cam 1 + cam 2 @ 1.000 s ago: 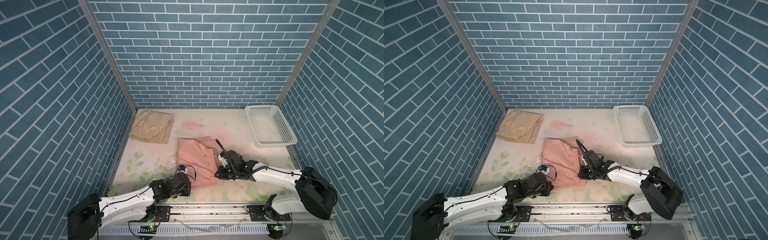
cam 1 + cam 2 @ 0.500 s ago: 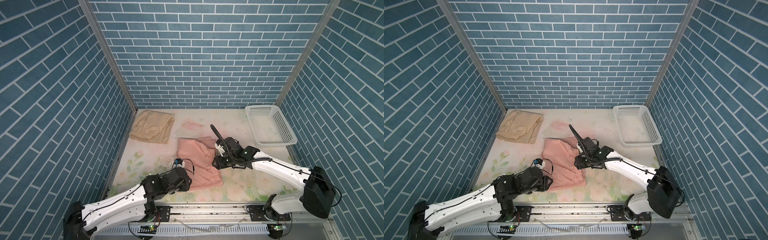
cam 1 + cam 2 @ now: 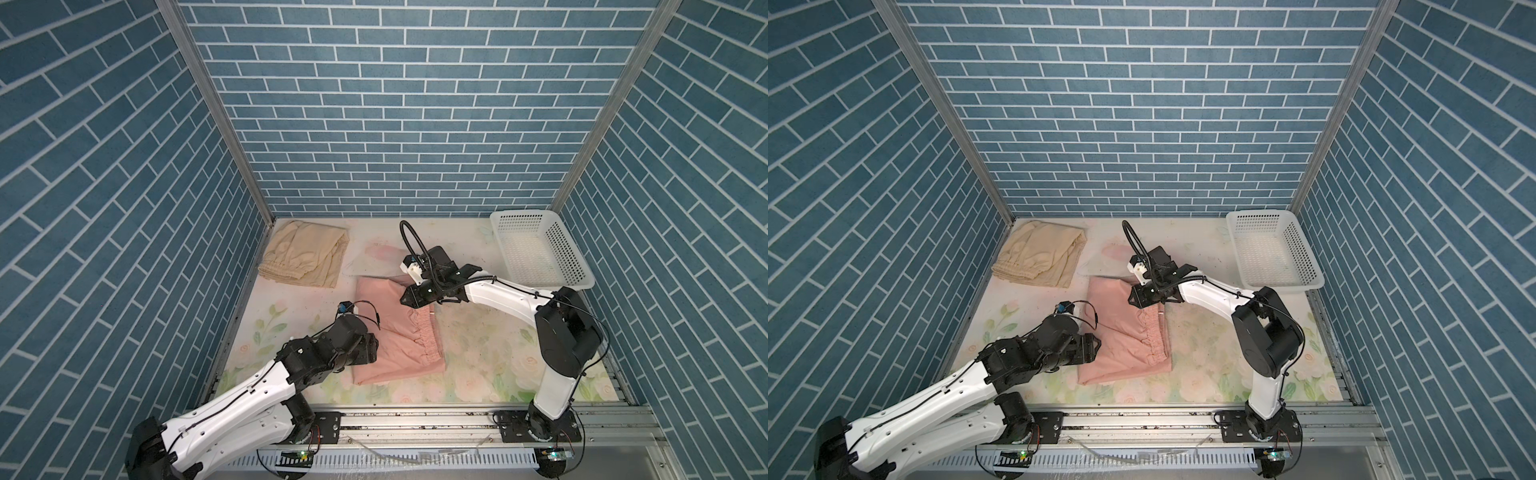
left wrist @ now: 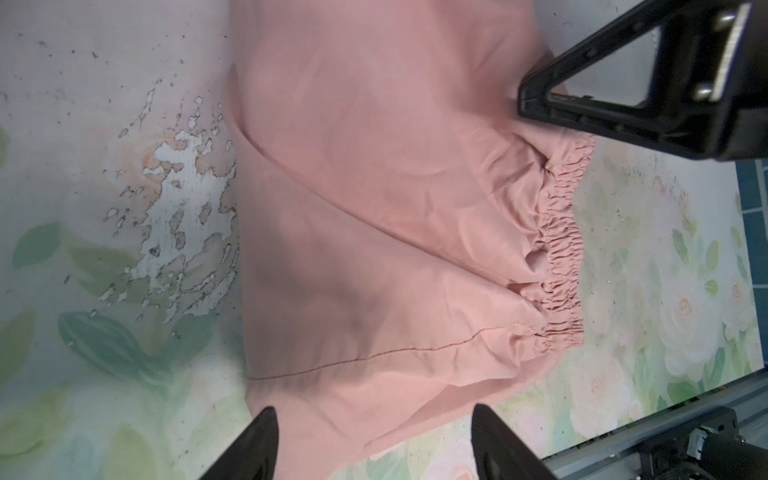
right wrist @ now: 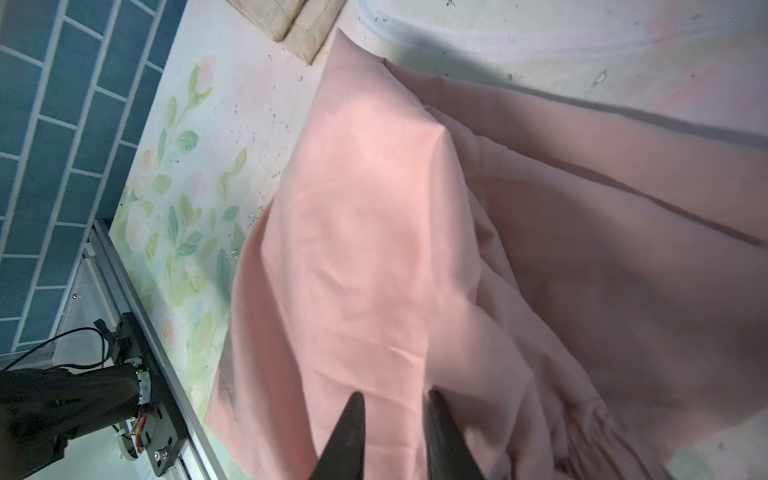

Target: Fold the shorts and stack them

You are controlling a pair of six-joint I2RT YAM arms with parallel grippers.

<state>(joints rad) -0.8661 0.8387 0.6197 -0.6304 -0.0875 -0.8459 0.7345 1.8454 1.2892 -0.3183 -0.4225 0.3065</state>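
Floral-print worktop (image 3: 478, 332), three items on it
Beige shorts (image 3: 303, 259) folded at back left corner; pink shorts (image 3: 395, 345) mid-front, gathered waistband to the right, near beige pair, not touching; white perforated basket (image 3: 567, 249) at back right corner; flaked patches (image 4: 183, 199) in print beside pink shorts

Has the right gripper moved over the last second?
Yes. In a top view the right gripper has moved away from the front aluminium rail toward the blue brick back wall, up along the salmon pink cloth shorts.
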